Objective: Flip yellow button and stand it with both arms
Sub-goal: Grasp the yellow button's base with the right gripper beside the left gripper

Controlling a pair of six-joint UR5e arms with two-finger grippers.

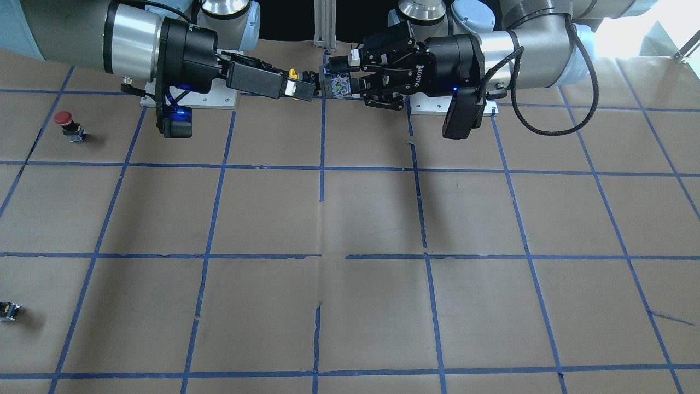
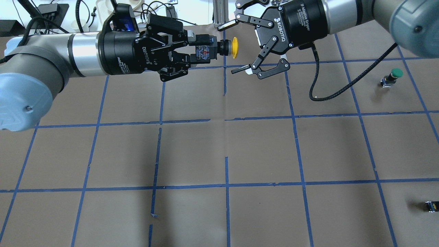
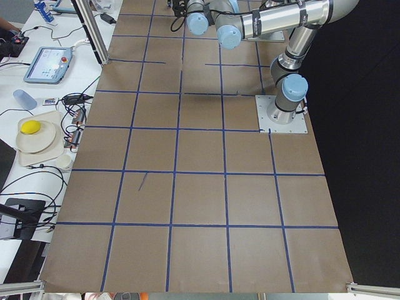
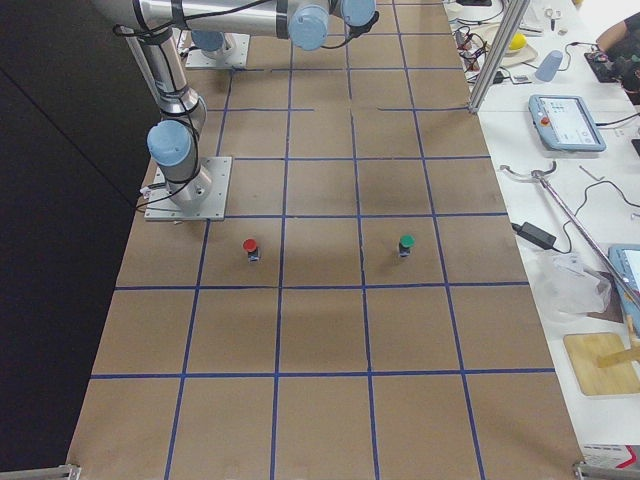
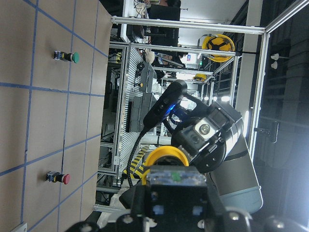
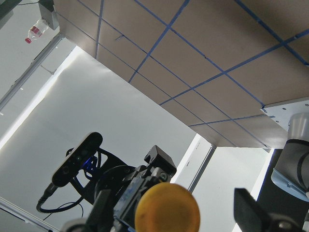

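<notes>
Jaws of the left gripper (image 2: 203, 53) are clamping the yellow button (image 2: 234, 47) by its block body.
The button is hanging in the air above the table (image 2: 260, 147), lying level, with its yellow cap pointing at the right gripper (image 2: 231, 48). That gripper's jaws are standing wide open, one finger (image 2: 240, 70) reaching past each side of the cap, and in the overhead view neither is touching it.
</notes>
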